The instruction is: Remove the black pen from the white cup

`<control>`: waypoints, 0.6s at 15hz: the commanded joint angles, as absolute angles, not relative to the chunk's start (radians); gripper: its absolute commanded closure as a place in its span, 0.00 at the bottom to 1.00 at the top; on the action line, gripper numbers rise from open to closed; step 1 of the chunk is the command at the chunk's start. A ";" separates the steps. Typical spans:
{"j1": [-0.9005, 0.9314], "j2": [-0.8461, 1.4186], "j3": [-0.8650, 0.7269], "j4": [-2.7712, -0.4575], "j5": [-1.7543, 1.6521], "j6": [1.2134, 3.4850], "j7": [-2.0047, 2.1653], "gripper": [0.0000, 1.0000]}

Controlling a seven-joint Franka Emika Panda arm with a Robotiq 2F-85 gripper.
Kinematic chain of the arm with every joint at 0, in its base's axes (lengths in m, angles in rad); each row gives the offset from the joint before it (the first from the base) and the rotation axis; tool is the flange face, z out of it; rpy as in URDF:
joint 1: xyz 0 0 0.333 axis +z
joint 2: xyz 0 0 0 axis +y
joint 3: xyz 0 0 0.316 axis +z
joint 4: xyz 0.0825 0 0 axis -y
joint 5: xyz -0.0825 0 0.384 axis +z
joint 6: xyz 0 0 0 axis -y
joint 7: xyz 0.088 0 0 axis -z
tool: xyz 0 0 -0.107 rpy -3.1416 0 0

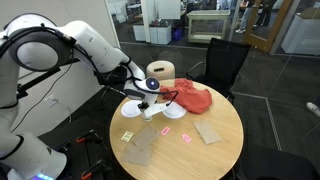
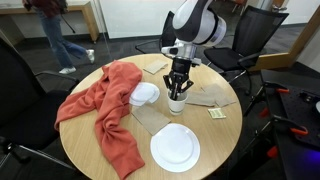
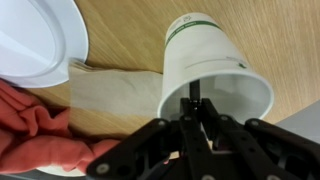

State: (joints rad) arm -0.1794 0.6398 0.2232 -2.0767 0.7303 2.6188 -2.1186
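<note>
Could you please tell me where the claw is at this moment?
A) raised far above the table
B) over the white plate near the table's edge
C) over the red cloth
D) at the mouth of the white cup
D: in the wrist view the claw sits at the mouth of the white cup, with the black pen standing between its jaws.

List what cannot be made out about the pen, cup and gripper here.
1. Black pen: the wrist view shows only a dark stub; the gripper covers the rest. Too small in both exterior views.
2. Grip: how firmly the jaws clamp the pen is unclear.
3. White cup: in an exterior view the gripper hides its mouth.
</note>
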 commanded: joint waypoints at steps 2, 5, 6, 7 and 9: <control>-0.211 0.583 0.255 -2.115 0.744 2.637 -2.147 0.96; -0.223 0.514 0.268 -2.158 0.763 2.643 -2.163 0.96; -0.233 0.481 0.278 -2.179 0.778 2.644 -2.175 0.96; -0.237 0.455 0.283 -2.192 0.790 2.638 -2.186 0.96; -0.238 0.387 0.287 -2.228 0.830 2.628 -2.224 0.96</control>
